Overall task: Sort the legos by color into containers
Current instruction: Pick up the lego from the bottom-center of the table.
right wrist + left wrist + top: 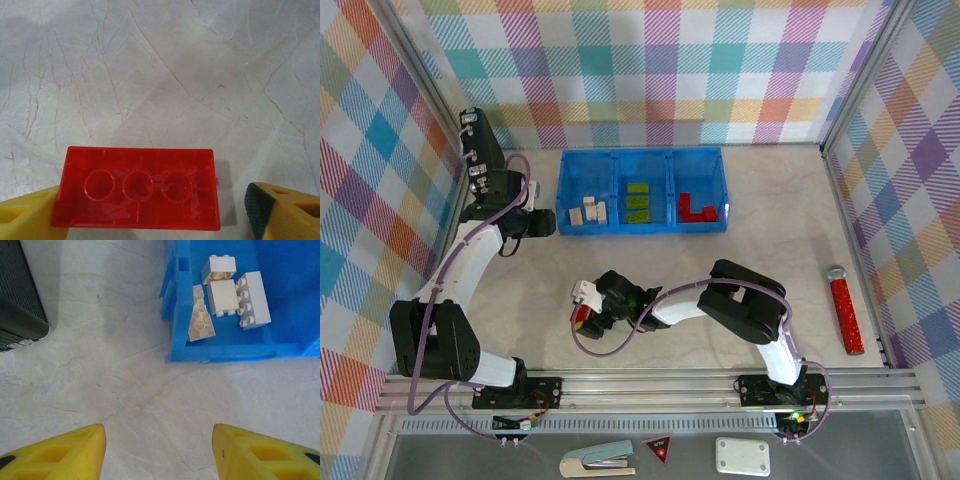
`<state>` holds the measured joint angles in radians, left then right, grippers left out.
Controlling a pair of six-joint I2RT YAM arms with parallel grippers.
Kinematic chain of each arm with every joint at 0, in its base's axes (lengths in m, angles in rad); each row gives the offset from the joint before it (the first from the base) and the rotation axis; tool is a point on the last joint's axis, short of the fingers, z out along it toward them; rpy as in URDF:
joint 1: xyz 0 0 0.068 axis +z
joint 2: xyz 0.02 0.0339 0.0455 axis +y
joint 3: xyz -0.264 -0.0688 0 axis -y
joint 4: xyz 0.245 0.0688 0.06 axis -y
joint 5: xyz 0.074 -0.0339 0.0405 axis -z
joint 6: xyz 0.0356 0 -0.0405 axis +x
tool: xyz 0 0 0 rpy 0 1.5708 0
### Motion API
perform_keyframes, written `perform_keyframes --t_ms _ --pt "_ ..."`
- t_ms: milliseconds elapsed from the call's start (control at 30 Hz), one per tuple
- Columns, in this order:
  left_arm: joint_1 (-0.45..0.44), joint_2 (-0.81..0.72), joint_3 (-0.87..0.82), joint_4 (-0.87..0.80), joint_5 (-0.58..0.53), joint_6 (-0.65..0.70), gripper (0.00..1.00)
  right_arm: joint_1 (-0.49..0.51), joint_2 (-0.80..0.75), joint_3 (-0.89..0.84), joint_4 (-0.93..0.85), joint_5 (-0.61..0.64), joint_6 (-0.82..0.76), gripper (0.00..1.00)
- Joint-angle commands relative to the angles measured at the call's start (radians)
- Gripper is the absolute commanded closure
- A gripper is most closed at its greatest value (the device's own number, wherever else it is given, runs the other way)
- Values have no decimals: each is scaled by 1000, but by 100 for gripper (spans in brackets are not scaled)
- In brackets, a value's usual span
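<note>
Marbled pale table (pixel 770 260) inside plaid walls (pixel 650 60). Far left: left gripper (pixel 159 440), released, yellow fingers (pixel 65 452) well apart over bare surface with nothing between, just beside the near left corner of the blue tray (pixel 640 153). Judged idle for the present step.

Next, near the middle of the table's near side: right gripper (pixel 582 312), spread around a red brick (pixel 137 192) but not clenched on it. Plain gap between the brick's right end and the right pad (pixel 257 210); left end overlapping the left fingertip (pixel 25 212), contact there impossible to tell. Step in hand, then: pick-up of a loose red piece, jaws placed, grasp not yet made.

Calls next for a square squeeze on the two short ends, a straight lift, then a carry away and rightward to the tray. Inside it, left to right: cream bricks (pixel 588 211), green bricks (pixel 638 200), red bricks (pixel 698 207); hence the right-hand compartment for this one, with release from low above to avoid a bounce.

Brick itself: lies on the table well apart from the tray, underside up, three round tubes in a row, glossy translucent red, long side across the jaws. Hard and slick, likely to twist under an off-centre pinch.
</note>
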<state>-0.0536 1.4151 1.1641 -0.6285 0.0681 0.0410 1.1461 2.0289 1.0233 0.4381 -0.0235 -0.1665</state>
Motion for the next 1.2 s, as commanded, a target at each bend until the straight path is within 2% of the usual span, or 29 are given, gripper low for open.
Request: perform_keyframes --t_ms 0,233,567,833,1167 --pt "15 -23 31 -14 16 -8 42 6 8 21 -4 -22 15 16" --pt "15 -24 31 -14 18 -7 42 6 2 26 -7 -24 8 26" --pt "15 -24 30 -16 19 -6 42 6 -37 17 7 40 14 28" --pt "15 -22 31 -17 21 -6 42 4 -75 36 -34 133 100 30" --pt "15 -22 30 -17 28 -6 42 -52 -141 -1 -84 233 163 31"
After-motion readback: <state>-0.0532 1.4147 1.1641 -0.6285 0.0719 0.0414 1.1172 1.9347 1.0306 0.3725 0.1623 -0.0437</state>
